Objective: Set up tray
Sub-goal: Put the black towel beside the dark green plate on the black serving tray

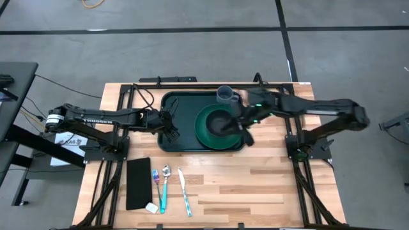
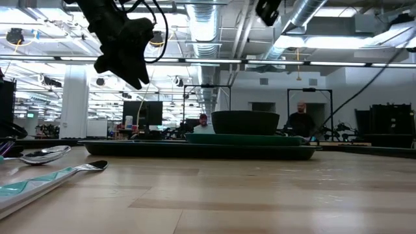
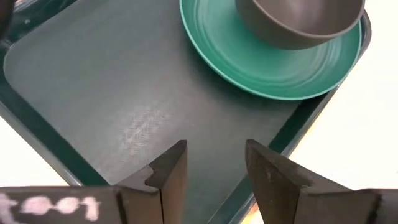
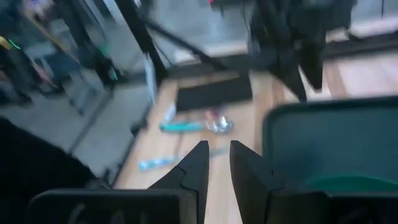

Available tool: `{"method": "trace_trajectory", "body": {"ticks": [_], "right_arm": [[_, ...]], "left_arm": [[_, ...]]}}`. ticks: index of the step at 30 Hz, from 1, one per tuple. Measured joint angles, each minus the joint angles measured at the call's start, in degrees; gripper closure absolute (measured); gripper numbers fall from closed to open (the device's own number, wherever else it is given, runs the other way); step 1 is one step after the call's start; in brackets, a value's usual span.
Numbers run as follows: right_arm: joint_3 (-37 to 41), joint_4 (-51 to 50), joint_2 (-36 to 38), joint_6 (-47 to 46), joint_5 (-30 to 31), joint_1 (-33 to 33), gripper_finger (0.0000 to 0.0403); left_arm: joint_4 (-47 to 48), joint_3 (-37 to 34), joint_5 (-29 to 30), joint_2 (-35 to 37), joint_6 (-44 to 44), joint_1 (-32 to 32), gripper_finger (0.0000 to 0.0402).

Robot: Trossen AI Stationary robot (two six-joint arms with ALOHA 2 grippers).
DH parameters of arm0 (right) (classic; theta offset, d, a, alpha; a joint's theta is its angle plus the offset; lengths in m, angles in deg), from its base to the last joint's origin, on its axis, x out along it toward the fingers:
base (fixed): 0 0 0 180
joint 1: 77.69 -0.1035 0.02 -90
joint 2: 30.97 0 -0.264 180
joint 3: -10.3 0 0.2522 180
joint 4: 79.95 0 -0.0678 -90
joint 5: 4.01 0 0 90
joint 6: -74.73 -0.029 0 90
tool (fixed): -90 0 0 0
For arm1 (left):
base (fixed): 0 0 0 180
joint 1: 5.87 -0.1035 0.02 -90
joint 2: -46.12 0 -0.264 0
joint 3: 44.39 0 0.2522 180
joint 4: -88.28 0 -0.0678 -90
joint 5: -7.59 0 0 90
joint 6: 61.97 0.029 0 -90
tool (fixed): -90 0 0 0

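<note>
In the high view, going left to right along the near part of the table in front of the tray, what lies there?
Black flat rectangle → small white block → fork → spoon → knife. The white block lies by the rectangle's near corner, nearer the table edge than the rest. All lie off the tray.
</note>
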Motion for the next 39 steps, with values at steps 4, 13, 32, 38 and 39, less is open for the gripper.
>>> {"method": "trace_trajectory", "body": {"ticks": [4,13,32,38,39], "right_arm": [[11.4,14.0,10.4,-6.8,-0.1,0.0,0.0344],[35.2,50.7,25.9,-19.8,0.1,-0.2,0.0344],[48.6,54.9,57.6,-17.6,7.5,-0.2,0.0344],[50.3,48.5,65.0,-14.7,12.9,-0.3,0.0344],[50.9,47.9,66.1,-14.2,13.9,-0.3,0.0344]], "left_arm": [[-0.1,0.0,0.0,0.0,-2.3,0.0,0.0253],[-0.6,0.0,-1.5,0.0,-4.9,0.0,0.0253],[-0.7,0.0,-5.0,0.0,-7.1,0.0,0.0253],[-0.7,0.0,-5.4,0.0,-7.2,0.0,0.0253],[-0.7,0.0,-5.7,0.0,-7.2,0.0,0.0253]]}}
